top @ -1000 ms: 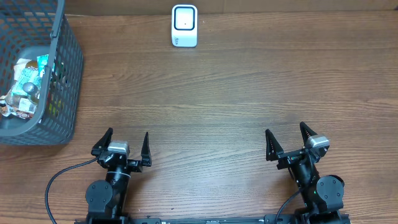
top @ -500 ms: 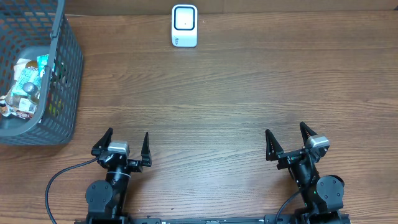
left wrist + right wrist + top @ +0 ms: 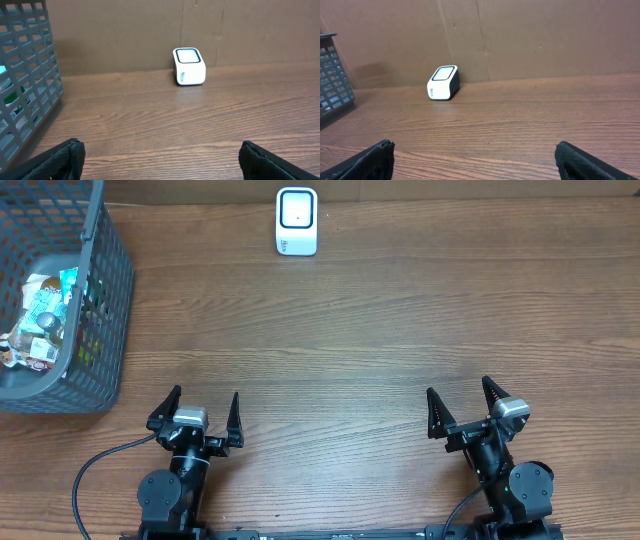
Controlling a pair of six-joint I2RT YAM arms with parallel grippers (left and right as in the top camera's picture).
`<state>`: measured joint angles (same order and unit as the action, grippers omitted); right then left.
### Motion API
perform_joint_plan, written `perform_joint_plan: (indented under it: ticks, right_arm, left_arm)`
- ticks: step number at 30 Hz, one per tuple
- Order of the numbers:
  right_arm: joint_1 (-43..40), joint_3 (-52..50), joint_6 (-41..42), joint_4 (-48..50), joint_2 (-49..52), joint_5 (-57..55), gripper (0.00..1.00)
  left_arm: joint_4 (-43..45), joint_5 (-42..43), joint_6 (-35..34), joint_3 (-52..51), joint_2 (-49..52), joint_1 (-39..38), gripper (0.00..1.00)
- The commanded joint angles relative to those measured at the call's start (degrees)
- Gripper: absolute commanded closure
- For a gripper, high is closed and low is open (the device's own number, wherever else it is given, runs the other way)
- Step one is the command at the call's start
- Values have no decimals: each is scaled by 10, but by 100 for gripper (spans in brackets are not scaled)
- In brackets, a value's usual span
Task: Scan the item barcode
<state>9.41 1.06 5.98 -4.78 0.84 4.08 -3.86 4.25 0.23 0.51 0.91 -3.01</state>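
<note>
A small white barcode scanner [image 3: 297,221] with a dark-framed window stands at the table's far edge; it also shows in the left wrist view as the scanner [image 3: 189,66] and in the right wrist view as the scanner [image 3: 443,82]. Several packaged items [image 3: 42,315] lie inside a grey mesh basket [image 3: 103,320] at the far left. My left gripper [image 3: 201,412] rests open at the near left edge, holding nothing. At the near right, my right gripper [image 3: 463,406] is likewise open and holds nothing. Both are far from the scanner.
A brown cardboard wall [image 3: 150,25] backs the wooden table [image 3: 380,330]. The basket's wall [image 3: 25,80] rises at the left of the left wrist view. A black cable [image 3: 95,465] loops from the left arm's base.
</note>
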Motion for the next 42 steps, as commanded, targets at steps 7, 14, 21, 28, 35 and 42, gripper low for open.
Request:
perform_joint_plan:
  ticks: [7,14,21,28,35,42]
  right_arm:
    - [-2,-6,-2,2,-7,-6,0]
    - [-2,-6,-2,2,-7,-6,0]
    - [-2,-6,-2,2,-7,-6,0]
    - [-2,-6,-2,2,-7,-6,0]
    - [-2,-6,-2,2,-7,-6,0]
    - [-2,-6,-2,2,-7,-6,0]
  left_arm:
    - [24,82,9,14,-6,0,1]
    - [-17,110,-24,126,-5,0,0]
    - [-128,93,-24,346,85,0,0]
    - [-304,93,24,642,308,0,0]
    - [-543,71,75,998,572,0,0]
    - [-680,74,75,1189,757,0,0]
